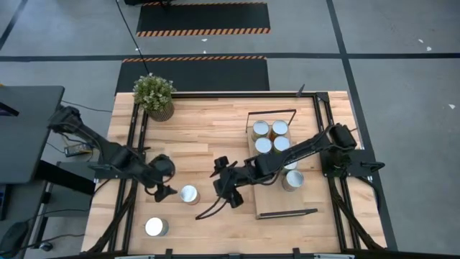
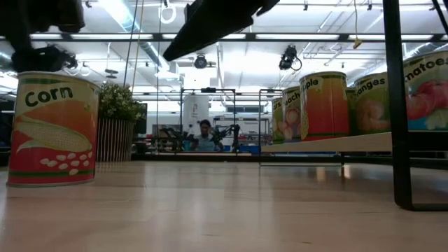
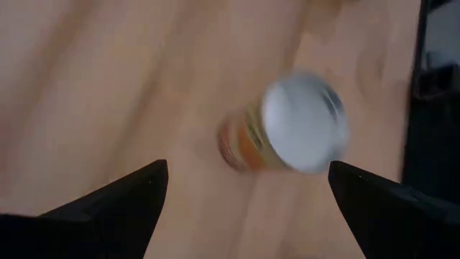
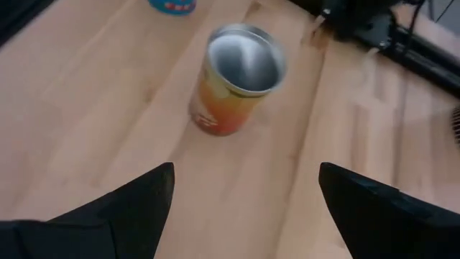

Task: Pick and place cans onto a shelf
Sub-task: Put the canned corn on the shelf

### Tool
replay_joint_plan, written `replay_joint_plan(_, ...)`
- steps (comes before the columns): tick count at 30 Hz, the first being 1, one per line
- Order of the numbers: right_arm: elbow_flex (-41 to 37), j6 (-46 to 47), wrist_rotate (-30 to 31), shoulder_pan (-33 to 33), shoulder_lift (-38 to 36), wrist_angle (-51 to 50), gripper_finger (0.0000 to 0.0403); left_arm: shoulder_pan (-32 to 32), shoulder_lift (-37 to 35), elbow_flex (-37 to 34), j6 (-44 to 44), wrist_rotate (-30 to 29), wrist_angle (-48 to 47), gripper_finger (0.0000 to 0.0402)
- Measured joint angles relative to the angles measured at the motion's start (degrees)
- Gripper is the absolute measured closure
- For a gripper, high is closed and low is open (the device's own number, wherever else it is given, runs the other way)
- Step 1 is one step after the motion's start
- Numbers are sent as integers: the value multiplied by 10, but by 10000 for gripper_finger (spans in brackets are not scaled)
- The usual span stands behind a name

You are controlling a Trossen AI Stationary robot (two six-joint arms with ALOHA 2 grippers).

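Note:
A can [image 1: 189,194] with a silver top stands upright on the wooden table between my two grippers. My left gripper [image 1: 169,191] is just to its left, open and touching nothing; its wrist view shows a can [image 3: 287,133] ahead of the spread fingers. My right gripper [image 1: 223,185] is open a little to the can's right, and that can [image 4: 237,79] stands beyond its fingers. Another can [image 1: 156,227] stands near the front left. The shelf [image 1: 277,201], a light board with black wire ends, lies at the right with several cans [image 1: 271,137] standing on it.
A potted plant [image 1: 154,96] stands at the far left of the table. Black frame rails [image 1: 134,144] run along both table sides. In the low view a corn can [image 2: 52,129] is close at the left and the shelf cans [image 2: 322,105] at the right.

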Motion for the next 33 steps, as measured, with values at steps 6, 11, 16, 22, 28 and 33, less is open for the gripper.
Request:
replay_joint_plan(6, 0, -33, 2, -5, -2, 1, 48, -23, 54, 1, -91, 36, -1, 13)
replay_joint_plan(11, 0, -14, 6, -7, 10, 7, 48, -22, 124, 1, -116, -11, 5, 13)
replay_joint_plan(16, -2, -12, 21, 4, 11, -2, 48, -11, 186, 1, -101, -26, 57, 13)
replay_joint_plan(22, -4, -13, 36, 13, 10, -21, 48, 9, 239, 1, -55, -68, 155, 13)
replay_joint_plan(28, -4, -9, 50, 20, 9, -52, 48, 26, 284, 1, -15, -112, 233, 13)
replay_joint_plan(33, -4, -17, 49, 16, 9, -53, 48, 50, 321, 1, 55, -123, 331, 13)
